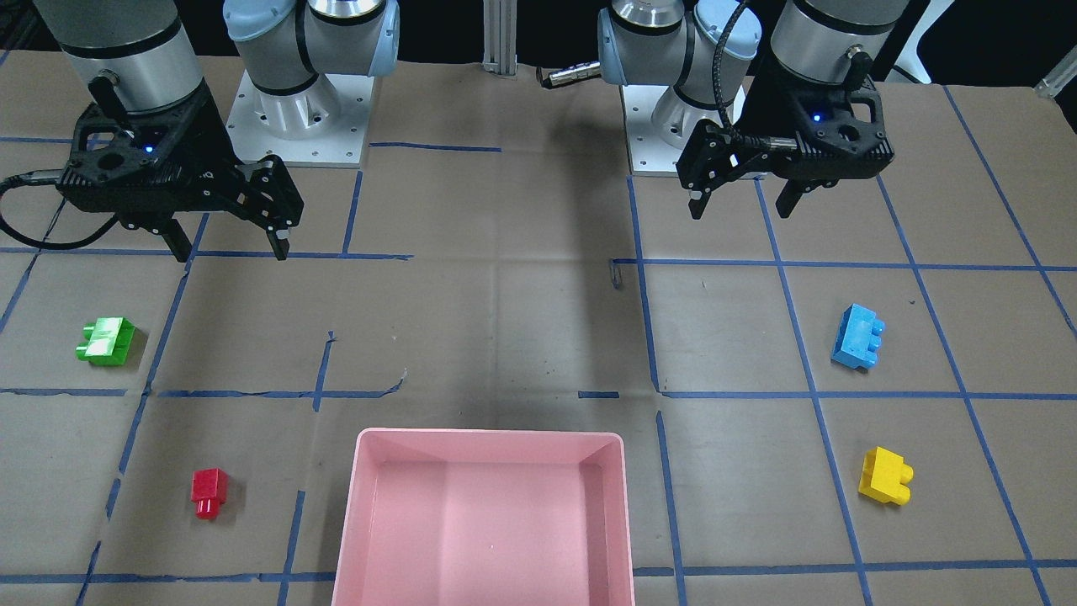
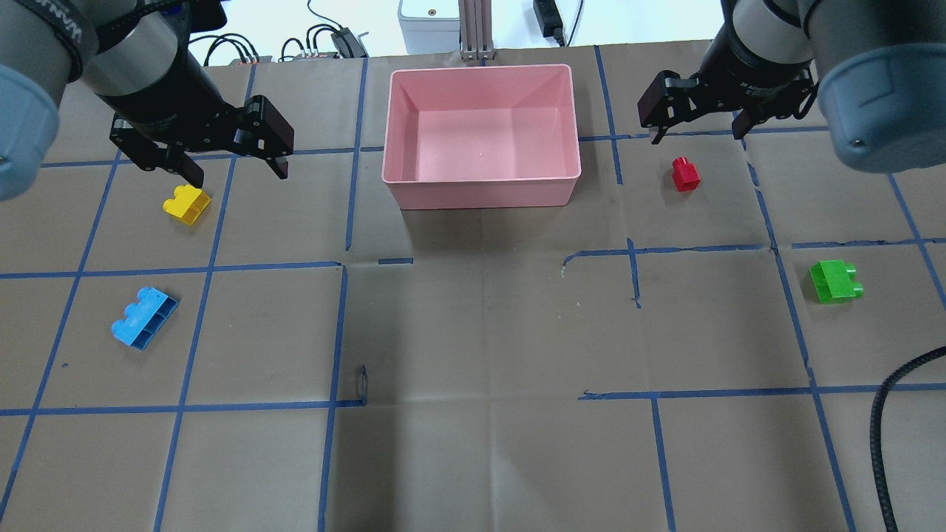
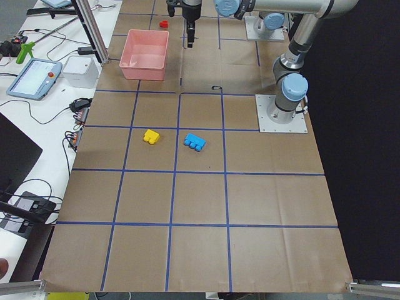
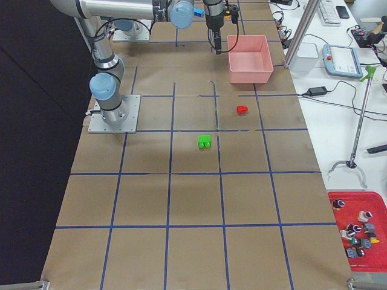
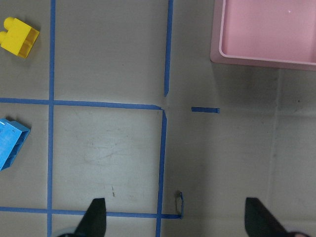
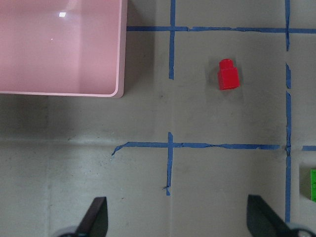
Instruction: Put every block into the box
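Observation:
The pink box [image 2: 480, 71] stands empty at the table's far middle. The yellow block [image 2: 187, 204] and light blue block [image 2: 145, 318] lie on my left side, the red block [image 2: 685, 174] and green block [image 2: 835, 281] on my right. My left gripper [image 2: 239, 174] is open and empty, above the table, nearer me than the yellow block. My right gripper [image 2: 698, 135] is open and empty, nearer me than the red block. The left wrist view shows the yellow block [image 5: 19, 37], the blue block [image 5: 11, 143] and a box corner [image 5: 247, 57]. The right wrist view shows the red block [image 6: 227, 75] and the box [image 6: 59, 93].
Blue tape lines grid the brown table cover. The two arm bases [image 1: 294, 118] [image 1: 673, 126] stand at my edge of the table. A metal post [image 2: 473, 29] rises behind the box. A black cable [image 2: 887, 443] hangs at the near right.

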`<state>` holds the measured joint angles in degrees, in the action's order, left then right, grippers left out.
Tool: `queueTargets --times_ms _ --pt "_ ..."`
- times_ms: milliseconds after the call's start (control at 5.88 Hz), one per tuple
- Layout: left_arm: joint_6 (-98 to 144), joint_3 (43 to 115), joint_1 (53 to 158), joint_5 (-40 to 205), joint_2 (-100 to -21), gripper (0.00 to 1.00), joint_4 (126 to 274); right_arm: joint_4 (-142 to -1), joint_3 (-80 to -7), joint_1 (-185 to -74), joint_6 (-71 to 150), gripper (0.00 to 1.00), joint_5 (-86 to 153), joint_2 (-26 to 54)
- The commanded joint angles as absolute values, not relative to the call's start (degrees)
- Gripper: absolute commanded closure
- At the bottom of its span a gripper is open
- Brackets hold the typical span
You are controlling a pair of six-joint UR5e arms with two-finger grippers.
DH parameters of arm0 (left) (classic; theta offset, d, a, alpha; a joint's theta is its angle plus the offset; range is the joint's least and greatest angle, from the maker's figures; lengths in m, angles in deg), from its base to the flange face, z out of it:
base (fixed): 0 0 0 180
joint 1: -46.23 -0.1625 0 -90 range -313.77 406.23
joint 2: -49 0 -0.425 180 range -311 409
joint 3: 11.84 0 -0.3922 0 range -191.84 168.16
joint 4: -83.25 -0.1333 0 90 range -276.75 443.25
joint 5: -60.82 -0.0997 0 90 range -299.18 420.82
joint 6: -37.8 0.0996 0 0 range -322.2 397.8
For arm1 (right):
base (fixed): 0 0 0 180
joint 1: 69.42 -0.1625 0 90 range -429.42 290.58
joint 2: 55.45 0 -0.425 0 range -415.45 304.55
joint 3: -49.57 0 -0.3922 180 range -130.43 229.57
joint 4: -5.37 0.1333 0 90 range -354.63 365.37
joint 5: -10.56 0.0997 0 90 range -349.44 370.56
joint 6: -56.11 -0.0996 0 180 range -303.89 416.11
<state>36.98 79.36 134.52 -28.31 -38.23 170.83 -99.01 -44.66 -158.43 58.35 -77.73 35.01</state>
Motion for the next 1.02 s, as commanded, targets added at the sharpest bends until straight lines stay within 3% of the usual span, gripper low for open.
queueTargets --times_ms 0,340,680,850 --pt "45.9 79.7 128.2 -28.3 -37.8 0.01 172.4 -98.6 -45.2 -158.6 58.4 0.00 -77.9 34.9" --pt "68.3 81.0 111.9 -28.2 -36.8 0.01 173.9 -99.7 -46.5 -155.5 70.1 0.01 -78.1 35.3" --pt "90.7 82.6 95.5 -27.9 -38.7 0.01 172.9 -100.7 -47.8 -138.2 86.8 0.01 -77.5 36.4" --pt "95.6 82.6 95.5 -27.5 -39.1 0.01 173.0 -101.5 -51.5 -128.8 92.4 0.01 -75.2 35.6"
